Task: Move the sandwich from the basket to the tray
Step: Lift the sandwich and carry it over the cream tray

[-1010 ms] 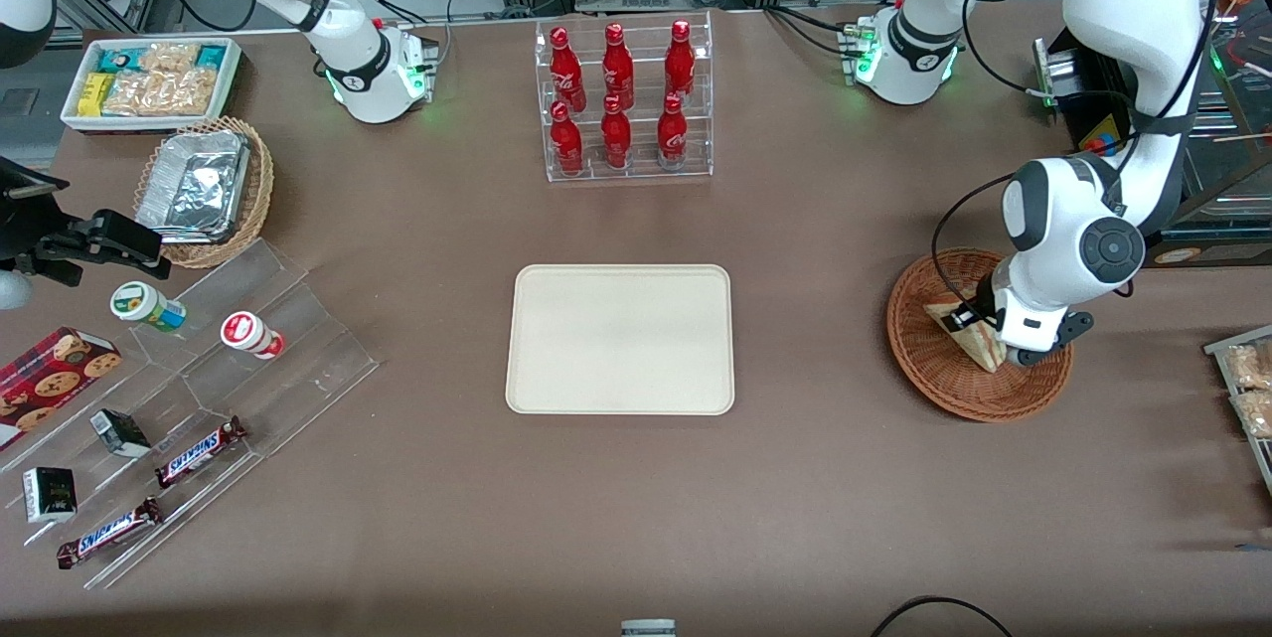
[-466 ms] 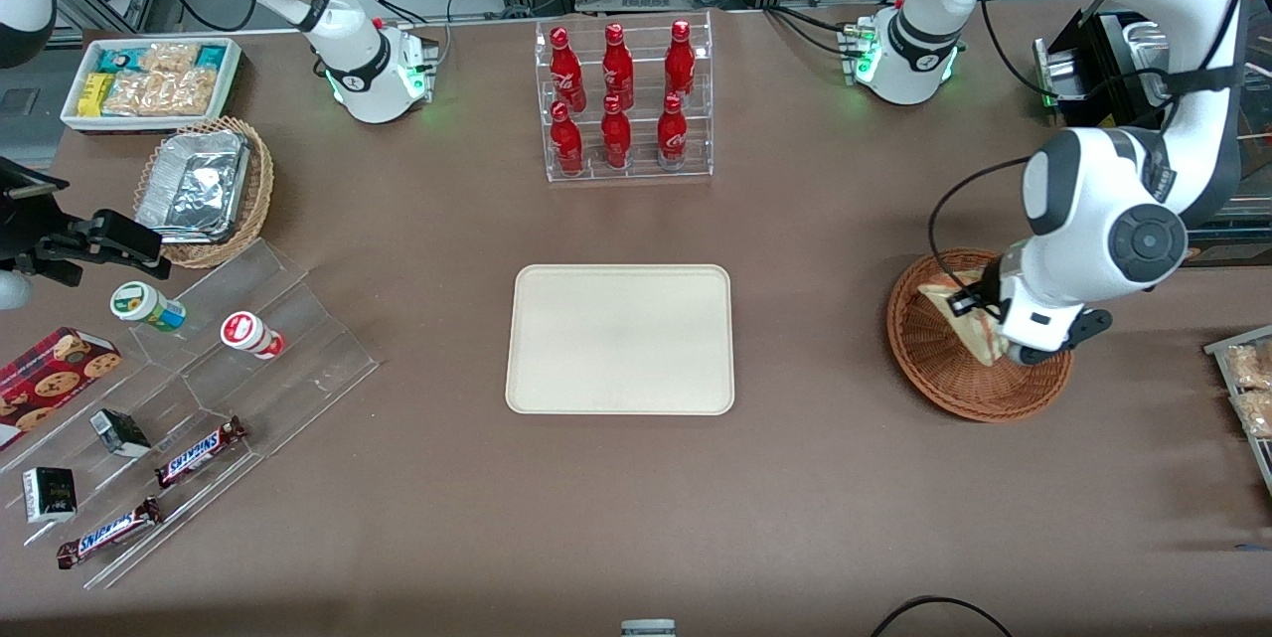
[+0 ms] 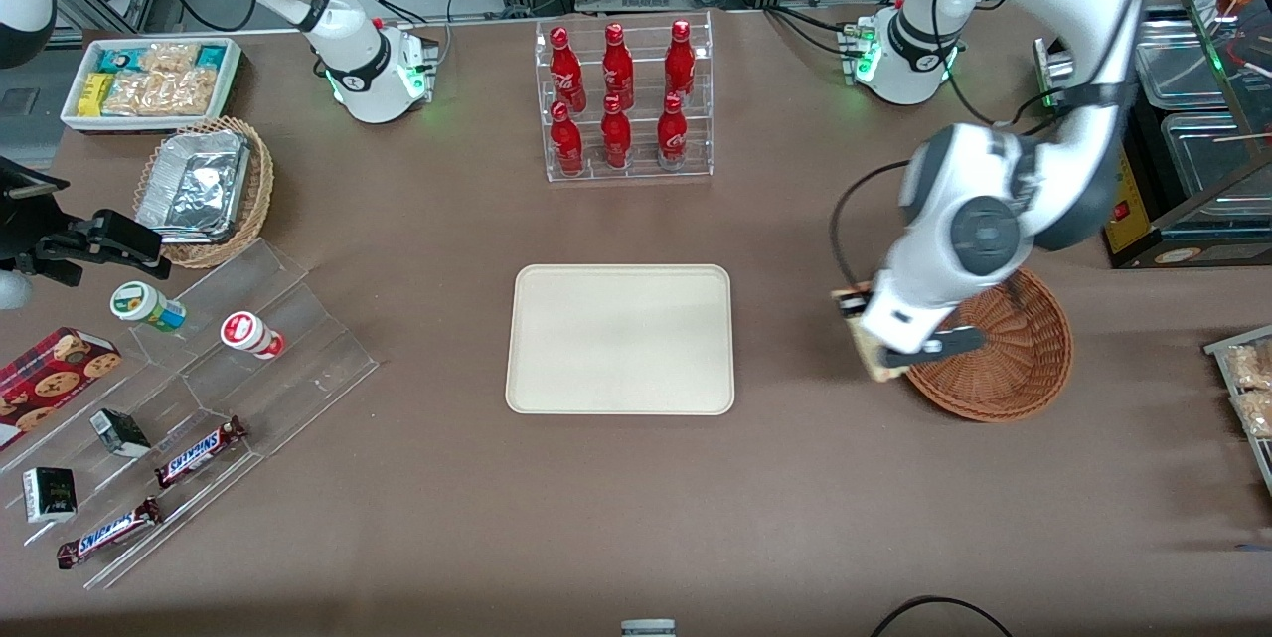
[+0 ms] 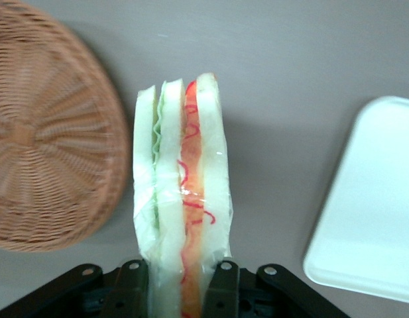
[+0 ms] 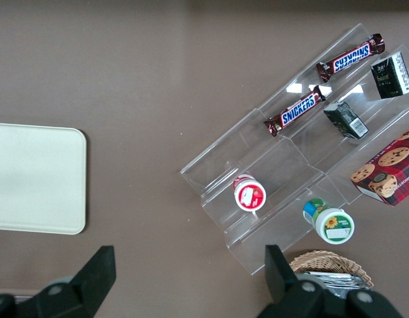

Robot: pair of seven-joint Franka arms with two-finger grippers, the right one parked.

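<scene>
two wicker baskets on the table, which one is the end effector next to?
The reddish-brown woven basket, empty, toward the working arm's end. The end effector, shut on the sandwich, hangs beside its rim; the tan basket holds foil trays.

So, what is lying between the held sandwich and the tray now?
Only bare table: both front and left wrist views show nothing between the sandwich, gripped by the gripper, and the tray.

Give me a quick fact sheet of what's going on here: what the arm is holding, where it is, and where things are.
gripper: shut on the sandwich, above bare table between basket and tray
sandwich: held on edge, lifted clear of the basket
basket: nothing in it, toward the working arm's end
tray: mid-table, nothing on it
step left: carry the sandwich over the tray and set it down
</scene>
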